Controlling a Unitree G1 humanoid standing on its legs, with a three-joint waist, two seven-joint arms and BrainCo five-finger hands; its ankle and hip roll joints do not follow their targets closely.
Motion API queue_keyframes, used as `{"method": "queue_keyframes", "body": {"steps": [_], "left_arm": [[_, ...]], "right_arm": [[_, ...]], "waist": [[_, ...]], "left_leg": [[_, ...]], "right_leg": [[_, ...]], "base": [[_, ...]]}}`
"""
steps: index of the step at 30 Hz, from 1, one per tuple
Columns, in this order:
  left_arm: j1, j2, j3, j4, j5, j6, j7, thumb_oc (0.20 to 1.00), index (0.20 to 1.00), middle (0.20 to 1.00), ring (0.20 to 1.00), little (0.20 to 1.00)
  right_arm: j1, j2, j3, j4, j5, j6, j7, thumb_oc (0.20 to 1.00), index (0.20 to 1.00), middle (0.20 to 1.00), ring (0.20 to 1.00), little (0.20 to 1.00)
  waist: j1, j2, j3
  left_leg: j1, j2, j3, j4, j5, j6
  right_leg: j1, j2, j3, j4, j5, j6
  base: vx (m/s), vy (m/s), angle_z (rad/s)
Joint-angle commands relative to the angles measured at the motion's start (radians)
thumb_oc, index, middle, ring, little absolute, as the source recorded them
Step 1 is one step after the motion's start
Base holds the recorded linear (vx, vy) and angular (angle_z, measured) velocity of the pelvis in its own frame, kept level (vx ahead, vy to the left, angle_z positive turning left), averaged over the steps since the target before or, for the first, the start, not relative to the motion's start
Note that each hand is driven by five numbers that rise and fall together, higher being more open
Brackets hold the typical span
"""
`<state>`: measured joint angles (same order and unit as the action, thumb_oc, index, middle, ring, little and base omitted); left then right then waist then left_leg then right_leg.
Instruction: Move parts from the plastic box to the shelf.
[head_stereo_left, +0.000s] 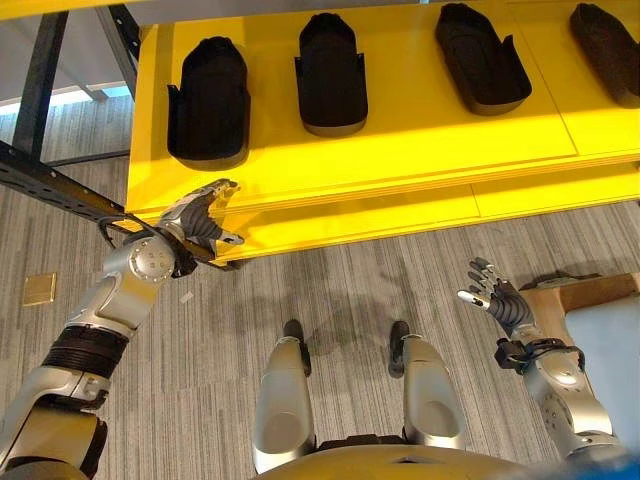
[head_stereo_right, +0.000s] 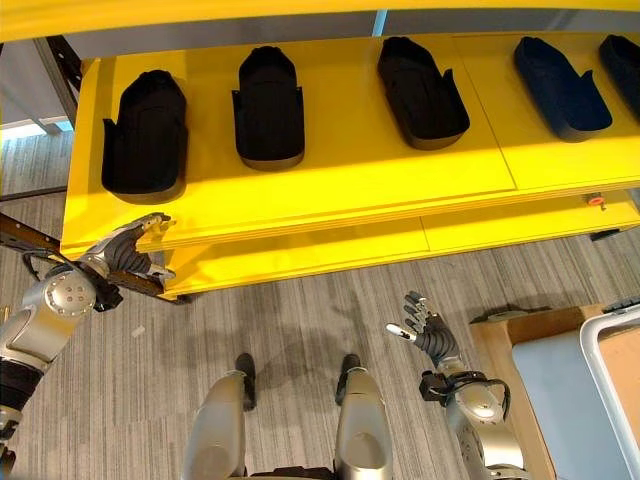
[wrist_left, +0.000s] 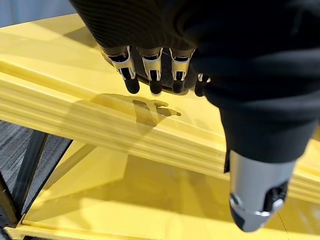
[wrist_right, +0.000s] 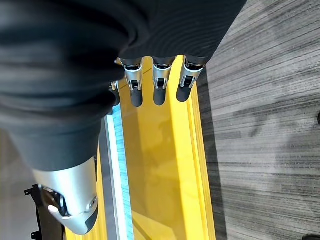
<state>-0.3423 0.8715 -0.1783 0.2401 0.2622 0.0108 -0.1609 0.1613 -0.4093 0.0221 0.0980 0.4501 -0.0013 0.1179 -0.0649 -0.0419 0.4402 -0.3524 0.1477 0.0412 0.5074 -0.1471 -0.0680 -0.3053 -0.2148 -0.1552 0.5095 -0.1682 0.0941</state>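
Several black moulded parts lie in a row on the yellow shelf (head_stereo_left: 400, 150); the nearest to my left hand is the leftmost part (head_stereo_left: 207, 100), with others beside it (head_stereo_left: 331, 75) (head_stereo_right: 422, 87). My left hand (head_stereo_left: 200, 222) hovers at the shelf's front left edge, fingers (wrist_left: 150, 70) relaxed and empty. Low on the right, my right hand (head_stereo_left: 497, 295) is raised over the carpet, its fingers (wrist_right: 159, 82) spread and holding nothing. The pale plastic box (head_stereo_right: 600, 380) sits just right of that hand; its inside is mostly cut off.
A lower yellow shelf level (head_stereo_left: 400, 215) juts out under the top one. A dark metal frame beam (head_stereo_left: 50, 185) runs along the left behind my left arm. A brass floor plate (head_stereo_left: 40, 289) lies on the grey carpet. A wooden board (head_stereo_right: 510, 335) borders the box.
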Motion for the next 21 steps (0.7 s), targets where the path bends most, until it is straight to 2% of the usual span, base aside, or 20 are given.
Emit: {"method": "queue_keyframes", "body": {"steps": [1,21], "left_arm": [[-0.043,0.016,-0.014,0.031,-0.007,-0.03,0.009,1.0,1.0,1.0,1.0,1.0],[-0.064,0.013,-0.008,0.041,-0.012,-0.025,0.017,1.0,1.0,1.0,1.0,1.0]], "right_arm": [[0.044,-0.034,0.006,-0.029,0.035,-0.055,0.009,1.0,1.0,1.0,1.0,1.0],[0.054,-0.036,0.004,-0.024,0.031,-0.047,0.018,1.0,1.0,1.0,1.0,1.0]], "waist": [[-0.004,-0.007,-0.071],[-0.005,-0.01,-0.076]], "left_leg": [[-0.014,0.024,-0.007,-0.03,0.043,-0.01],[-0.018,0.026,-0.007,-0.025,0.04,-0.011]], "right_leg": [[0.01,-0.005,0.011,-0.081,0.1,0.025],[0.007,-0.002,0.011,-0.075,0.096,0.025]], "base": [[0.0,0.0,0.0],[0.0,0.0,0.0]]}}
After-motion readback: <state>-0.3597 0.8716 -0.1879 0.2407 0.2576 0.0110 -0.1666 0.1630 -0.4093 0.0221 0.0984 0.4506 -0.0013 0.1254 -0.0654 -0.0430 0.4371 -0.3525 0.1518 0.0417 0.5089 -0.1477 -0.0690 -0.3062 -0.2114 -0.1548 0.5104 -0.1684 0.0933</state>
